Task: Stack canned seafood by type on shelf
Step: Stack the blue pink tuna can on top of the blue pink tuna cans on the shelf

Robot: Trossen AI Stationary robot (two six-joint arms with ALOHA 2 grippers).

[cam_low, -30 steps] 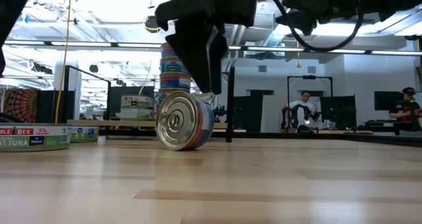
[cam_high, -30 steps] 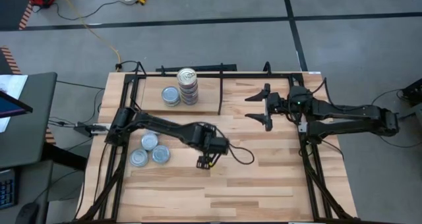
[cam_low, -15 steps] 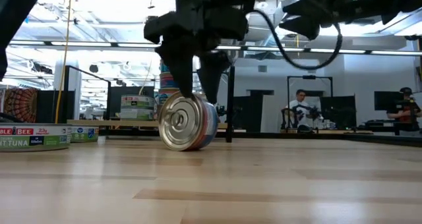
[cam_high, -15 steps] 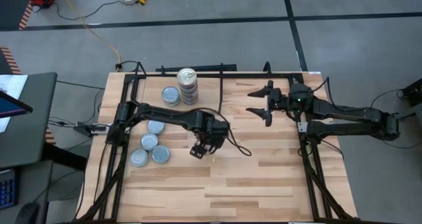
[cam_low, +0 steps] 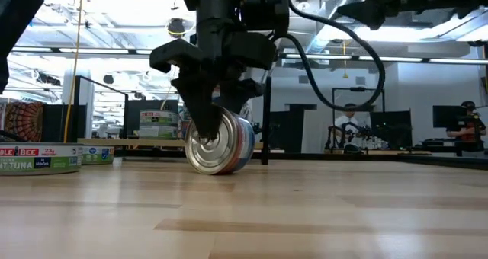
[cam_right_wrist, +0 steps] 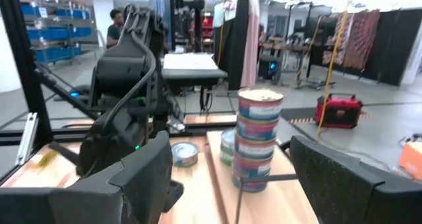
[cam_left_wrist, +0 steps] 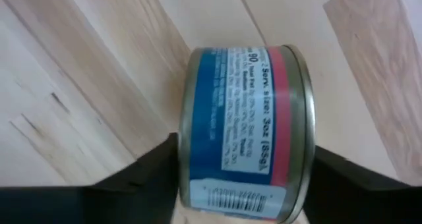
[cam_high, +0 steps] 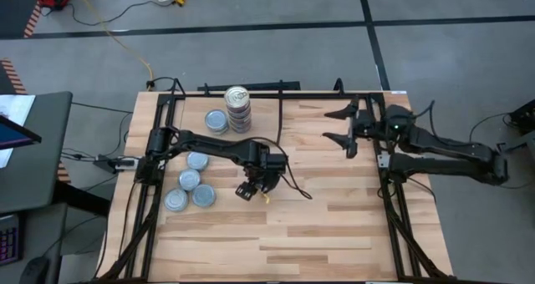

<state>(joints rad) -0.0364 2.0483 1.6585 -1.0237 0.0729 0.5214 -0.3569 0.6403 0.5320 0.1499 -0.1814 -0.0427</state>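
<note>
While the left gripper [cam_high: 247,190] stands low over the middle of the table [cam_high: 334,234], its fingers [cam_low: 192,116] straddle a tin [cam_low: 217,139] lying on its rim, one at each flat face; whether they already press it cannot be told. On the side of that pincer toward the table's front and right edges, bare planks run wide with nothing standing on them. Beside it toward the left edge lie four flat tins [cam_high: 190,180], well apart from it. Beyond it, at the back, sits the shelf [cam_high: 259,125] with its thin black frame, carrying a tall stack of tins [cam_high: 239,109] and a short blue-topped pile [cam_high: 216,121] just beside the stack. The right gripper [cam_high: 349,129] hangs spread and empty near the back right corner, level with the shelf's end and well apart from the stack. Past the table's far edge the low view shows a bright workshop with fluorescent ceiling lights and two people [cam_low: 351,129] at benches.
</note>
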